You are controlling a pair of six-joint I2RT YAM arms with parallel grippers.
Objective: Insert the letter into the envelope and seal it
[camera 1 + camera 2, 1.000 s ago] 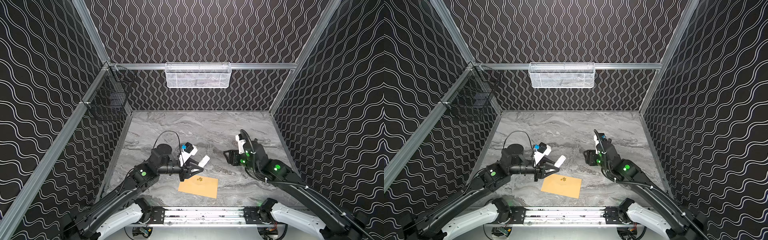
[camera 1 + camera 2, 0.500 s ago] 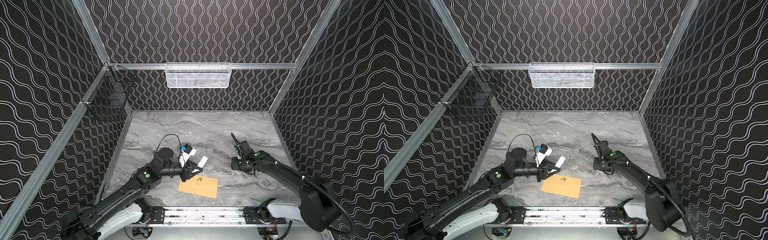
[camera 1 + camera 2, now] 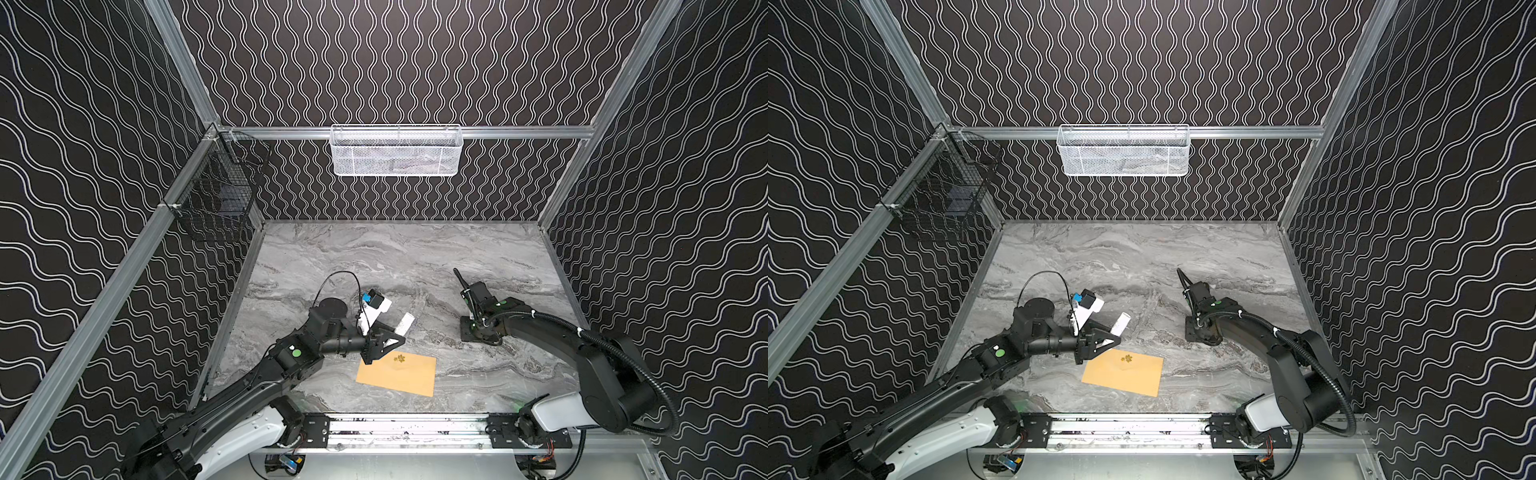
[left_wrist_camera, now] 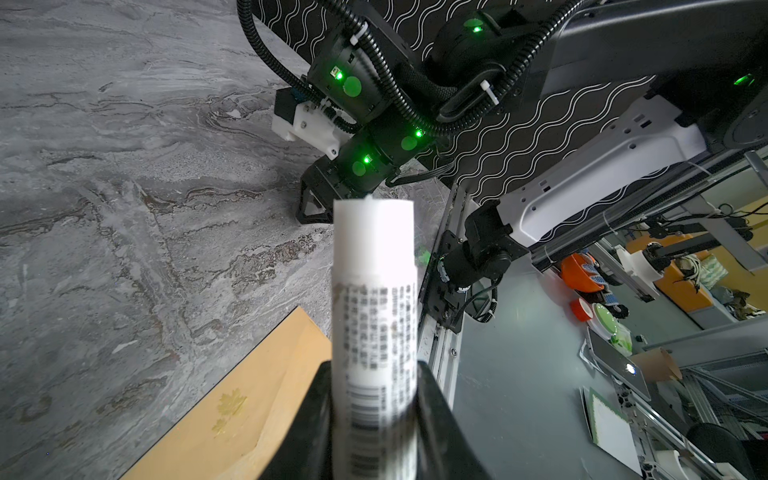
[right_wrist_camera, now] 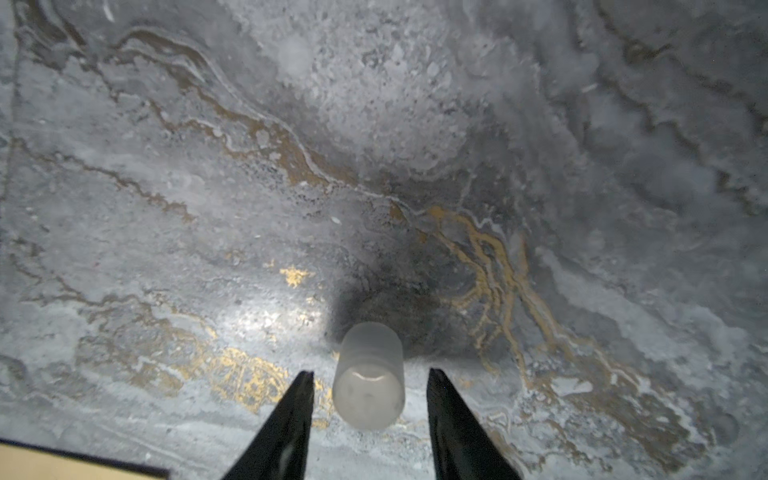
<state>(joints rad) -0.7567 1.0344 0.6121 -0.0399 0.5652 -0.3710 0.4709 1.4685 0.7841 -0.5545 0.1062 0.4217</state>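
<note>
Print on white tube (image 4: 374, 270) blurred, unreadable; barcode (image 4: 370, 409) shows at gripped end. Tips of my right gripper (image 5: 369, 371) hidden under own wrist in both top views. Envelope (image 3: 399, 374) cut off at frame edge in both wrist views. It lies flat on marble table (image 3: 374, 257) near front rail, gold leaf mark (image 3: 400, 358) up, just beside my left gripper (image 3: 392, 340). Left gripper clamped on tube, which is angled up off table. Right gripper points down, jaws apart either side of small frosted cap (image 5: 369, 399) on table, gap each side.

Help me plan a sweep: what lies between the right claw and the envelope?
Only bare table separates the right claw from the envelope, in both top views.
</note>
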